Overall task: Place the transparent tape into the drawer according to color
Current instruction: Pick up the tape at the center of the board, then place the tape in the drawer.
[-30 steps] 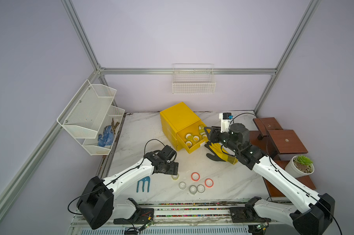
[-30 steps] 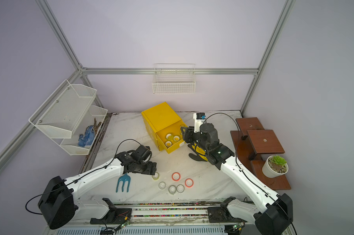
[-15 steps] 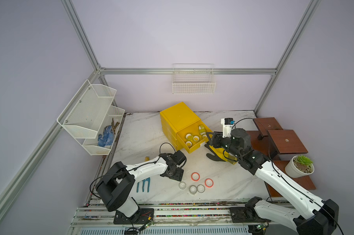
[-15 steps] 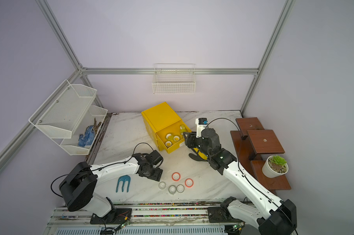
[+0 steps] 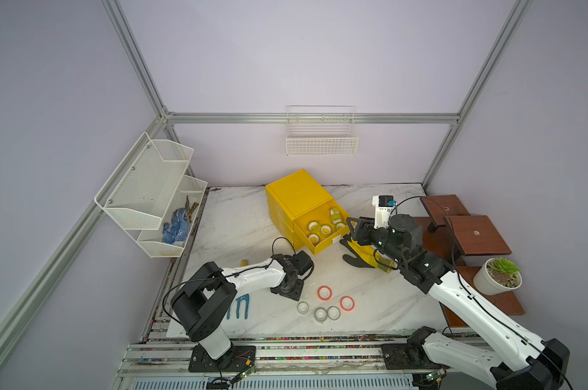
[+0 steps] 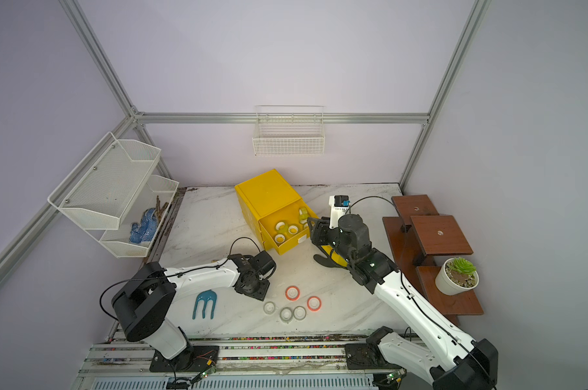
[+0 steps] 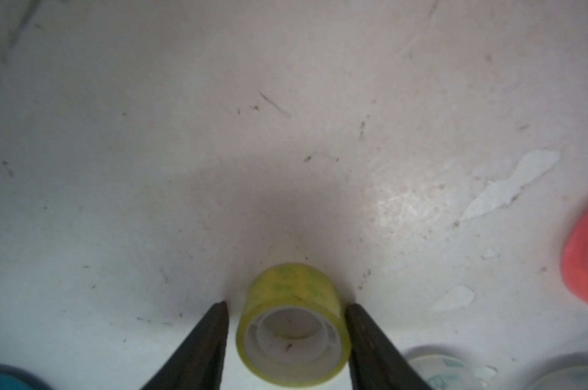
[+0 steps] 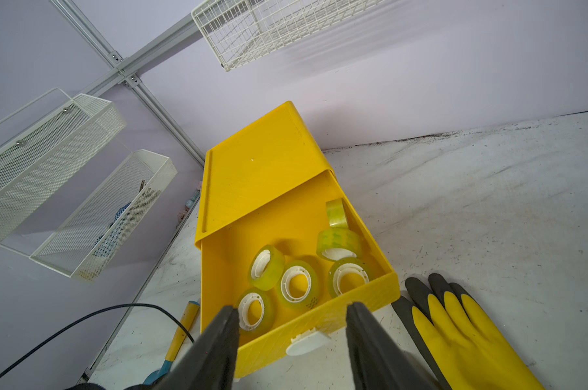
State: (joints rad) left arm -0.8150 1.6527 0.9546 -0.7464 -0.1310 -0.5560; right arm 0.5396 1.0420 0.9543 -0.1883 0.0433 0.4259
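Note:
A yellow-green transparent tape roll [image 7: 291, 324] lies on the marble table between the fingers of my left gripper [image 7: 286, 305]. One finger touches it and a thin gap shows at the other. In both top views that roll is hidden under my left gripper [image 5: 290, 289]. Two orange-red rolls [image 5: 324, 293] [image 5: 347, 303] and three clear rolls [image 5: 320, 314] lie just beside it. The top drawer [image 5: 323, 249] of the yellow cabinet is pulled out and holds several yellow-green rolls [image 8: 297, 282]. My right gripper [image 8: 292, 307] hovers open over its front wall, above the white tab handle [image 8: 306, 342].
A yellow-and-black glove [image 5: 363, 253] lies right of the drawer, under my right arm. A blue fork tool [image 5: 238, 305] lies by my left arm's base. Brown wooden steps [image 5: 475, 236] and a potted plant [image 5: 497, 278] fill the right edge. White wire baskets [image 5: 150, 189] hang at the left.
My left gripper came down over the yellow-green roll and its jaws have narrowed around it. My right gripper has shifted a little toward the drawer's front.

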